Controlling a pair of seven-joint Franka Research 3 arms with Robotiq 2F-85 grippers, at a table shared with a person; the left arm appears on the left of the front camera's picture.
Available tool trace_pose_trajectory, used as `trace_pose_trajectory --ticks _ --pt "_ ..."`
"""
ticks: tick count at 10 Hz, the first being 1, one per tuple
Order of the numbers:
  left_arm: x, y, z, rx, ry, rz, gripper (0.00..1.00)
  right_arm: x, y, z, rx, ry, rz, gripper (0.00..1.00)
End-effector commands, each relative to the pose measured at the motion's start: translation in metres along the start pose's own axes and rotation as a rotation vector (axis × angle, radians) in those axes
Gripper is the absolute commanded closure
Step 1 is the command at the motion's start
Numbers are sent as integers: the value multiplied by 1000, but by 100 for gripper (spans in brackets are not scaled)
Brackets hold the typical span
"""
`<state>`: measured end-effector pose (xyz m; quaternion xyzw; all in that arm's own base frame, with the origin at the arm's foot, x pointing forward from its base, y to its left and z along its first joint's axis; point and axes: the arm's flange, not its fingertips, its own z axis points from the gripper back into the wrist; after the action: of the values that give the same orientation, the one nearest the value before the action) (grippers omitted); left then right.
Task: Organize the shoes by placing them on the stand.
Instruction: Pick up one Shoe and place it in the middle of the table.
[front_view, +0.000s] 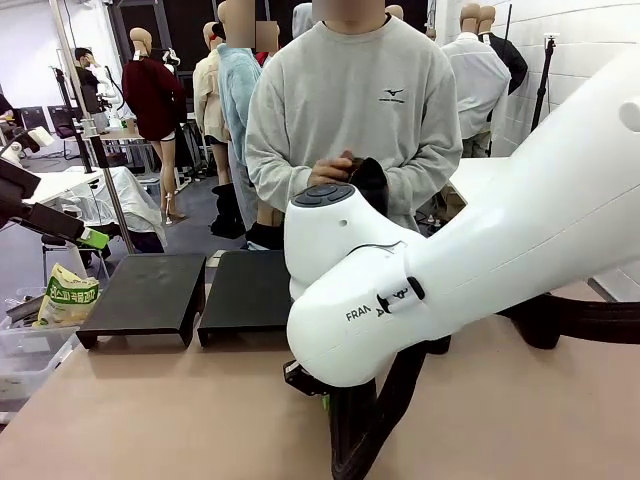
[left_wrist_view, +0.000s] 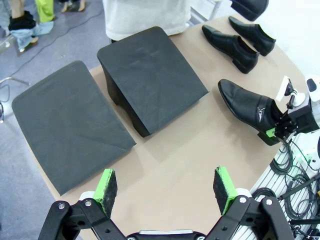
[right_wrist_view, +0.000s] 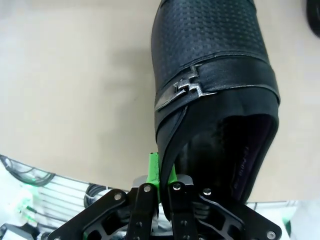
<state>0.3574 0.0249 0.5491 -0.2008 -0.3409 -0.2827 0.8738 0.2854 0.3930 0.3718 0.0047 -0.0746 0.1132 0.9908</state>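
The right gripper (right_wrist_view: 162, 170) is pinching the thin collar wall of the shoe (right_wrist_view: 210, 60), likely a slippery, flexing hold with the toe ahead, while the left gripper (left_wrist_view: 165, 187) is hanging open.

Black fingers (left_wrist_view: 111, 191) are faced with green pads (left_wrist_view: 103, 181); behind them, black linkages (left_wrist_view: 75, 220) are joined by silver screws. The white right arm (front_view: 520, 220) is printed with black lettering. A grey sweatshirt (front_view: 350, 110) is worn.
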Motion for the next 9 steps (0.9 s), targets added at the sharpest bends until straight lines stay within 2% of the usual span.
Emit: trace_pose_trajectory --ticks 1,2,6,7,9 --pt "-2 2 0 -15 -6 -20 0 6 9 0 -16 29 37 100" --pt "-2 2 0 -15 -6 -20 0 7 7 -5 -8 55 32 85" --pt "-2 2 0 -15 -6 -20 0 14 7 -12 8 75 8 8" --pt "-2 2 0 -15 -6 -20 0 14 7 -9 26 71 -7 0" --pt "-2 2 0 -15 -6 -20 0 14 2 5 49 45 -46 0"
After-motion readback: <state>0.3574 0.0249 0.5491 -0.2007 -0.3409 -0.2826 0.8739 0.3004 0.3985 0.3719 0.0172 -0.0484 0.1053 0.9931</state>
